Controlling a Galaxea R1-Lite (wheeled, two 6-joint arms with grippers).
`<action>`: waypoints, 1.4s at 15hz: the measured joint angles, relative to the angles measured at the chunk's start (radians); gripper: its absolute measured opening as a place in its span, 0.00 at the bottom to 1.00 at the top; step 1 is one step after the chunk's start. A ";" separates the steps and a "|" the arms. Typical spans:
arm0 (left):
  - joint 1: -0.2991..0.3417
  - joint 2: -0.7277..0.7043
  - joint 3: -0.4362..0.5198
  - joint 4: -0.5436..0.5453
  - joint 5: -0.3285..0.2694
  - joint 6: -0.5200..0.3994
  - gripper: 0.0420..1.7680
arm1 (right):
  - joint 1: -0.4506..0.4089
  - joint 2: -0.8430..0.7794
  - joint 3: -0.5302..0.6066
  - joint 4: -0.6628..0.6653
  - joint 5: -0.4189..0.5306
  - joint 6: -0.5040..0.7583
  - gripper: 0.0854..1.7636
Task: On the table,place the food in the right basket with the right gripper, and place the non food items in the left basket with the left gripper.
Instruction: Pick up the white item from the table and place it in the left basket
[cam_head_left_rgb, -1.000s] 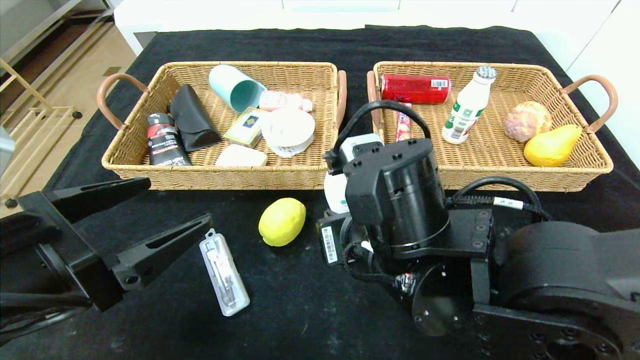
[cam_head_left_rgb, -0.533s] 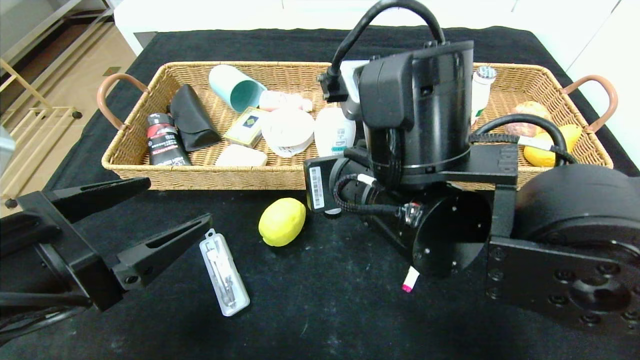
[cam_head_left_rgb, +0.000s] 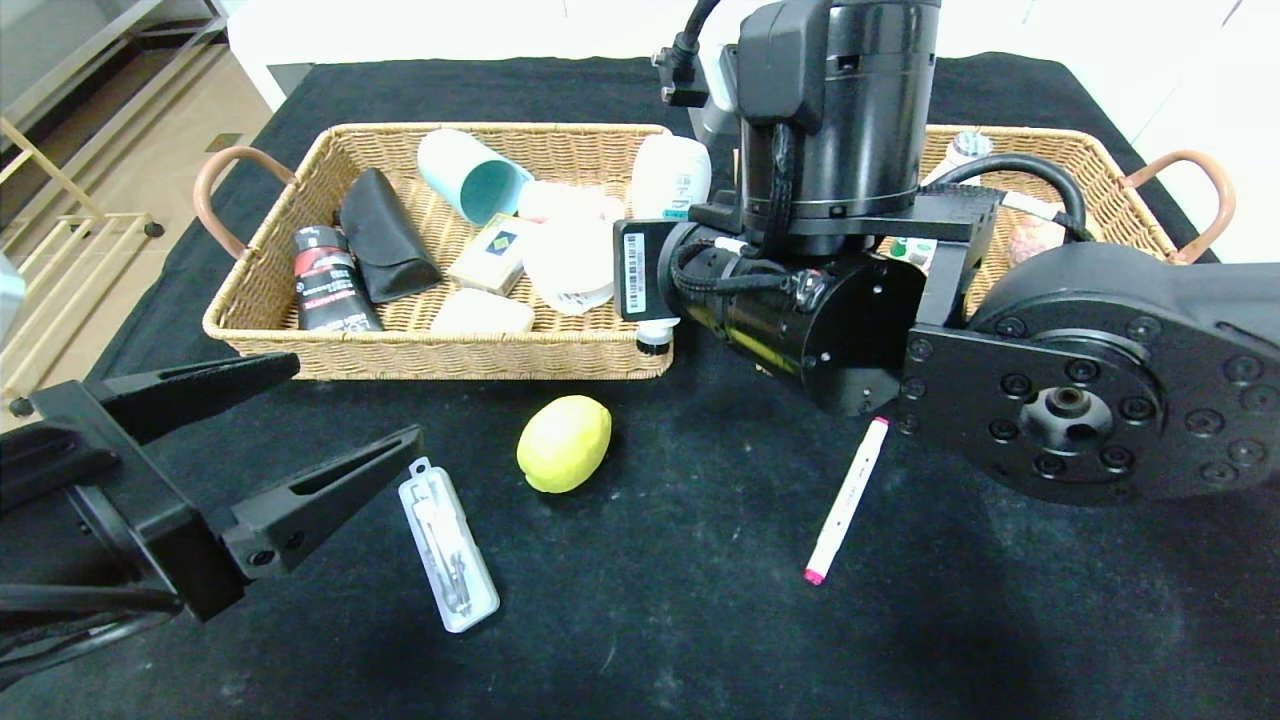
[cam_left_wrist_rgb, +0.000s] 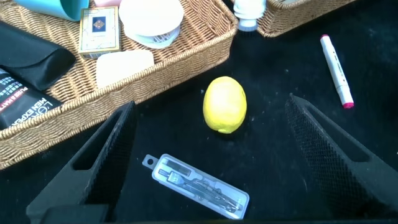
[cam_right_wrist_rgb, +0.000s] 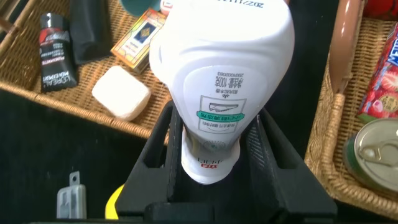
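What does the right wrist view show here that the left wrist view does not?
Only the right wrist view shows the right gripper shut on the white bottle, plus a can in the right basket. Only the left wrist view shows the marker and the whole lemon between the open left gripper fingers. Both show the left basket, white soap and clear case.

Yellow lemon (cam_head_left_rgb: 564, 442), white marker (cam_head_left_rgb: 846, 501) (pink tip), tan baskets (cam_head_left_rgb: 300, 352).

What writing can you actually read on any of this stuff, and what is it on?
"EXPERT": black and red tube in the left wicker basket.
White plastic bottle held in the right end effector: printed date starting "2027".
Barcode sticker on the right arm: digits unreadable.
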 joint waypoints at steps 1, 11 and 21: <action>0.000 0.000 0.000 0.001 0.000 0.000 0.97 | -0.005 0.007 -0.017 -0.001 0.003 0.000 0.37; 0.000 -0.004 -0.004 -0.006 0.000 0.002 0.97 | -0.004 0.110 -0.219 0.000 0.031 -0.007 0.37; 0.000 -0.003 0.000 -0.005 0.000 0.003 0.97 | -0.011 0.139 -0.227 -0.002 0.039 -0.011 0.61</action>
